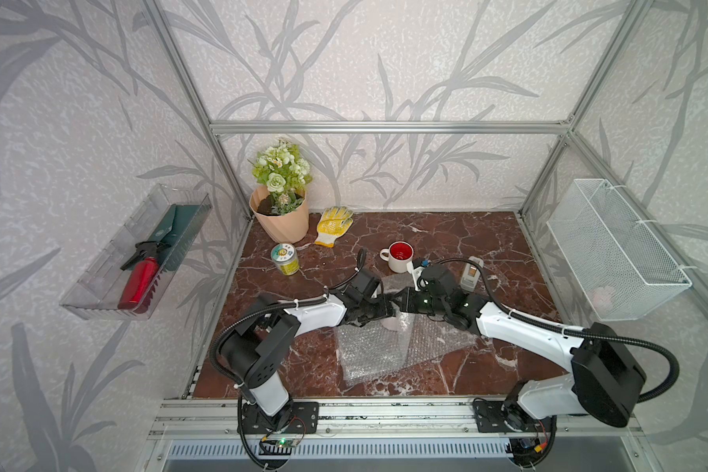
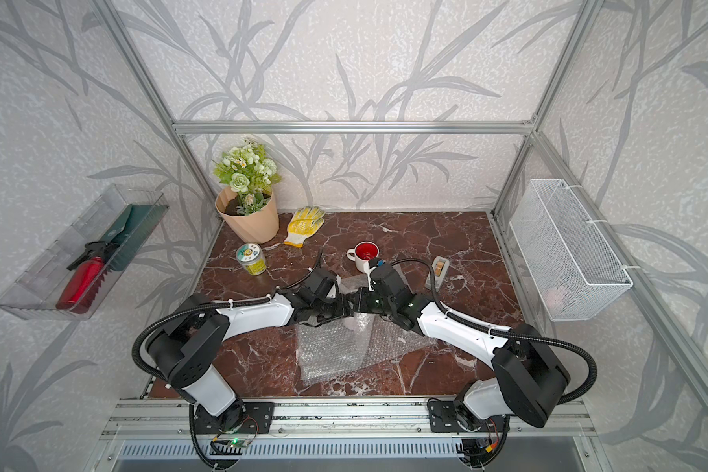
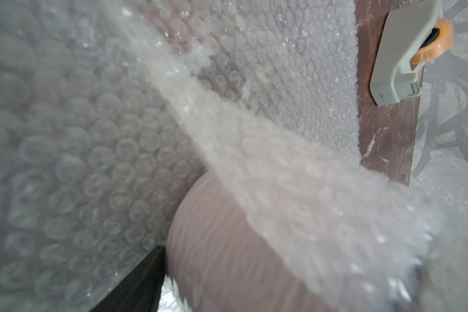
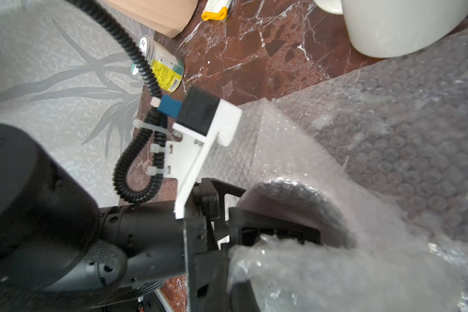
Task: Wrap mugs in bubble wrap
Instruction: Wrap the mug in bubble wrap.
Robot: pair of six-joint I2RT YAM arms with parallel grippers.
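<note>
The pale lilac-grey mug (image 3: 227, 256) lies on its side on the bubble wrap (image 1: 368, 351), on the robot's side of the white mug (image 1: 400, 256) with the glossy red inside. A whitish, bubbled flap drapes over it. The right claw (image 1: 401, 305) is pinched shut on that flap. The left claw (image 1: 387, 314) stands wide about the lilac mug, and I cannot tell whether it grips.

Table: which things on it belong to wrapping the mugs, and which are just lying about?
Job: bubble wrap, lilac-grey mug, red-lined white mug.
Lying about: tin can, glove, flower pot, tape dispenser.
</note>
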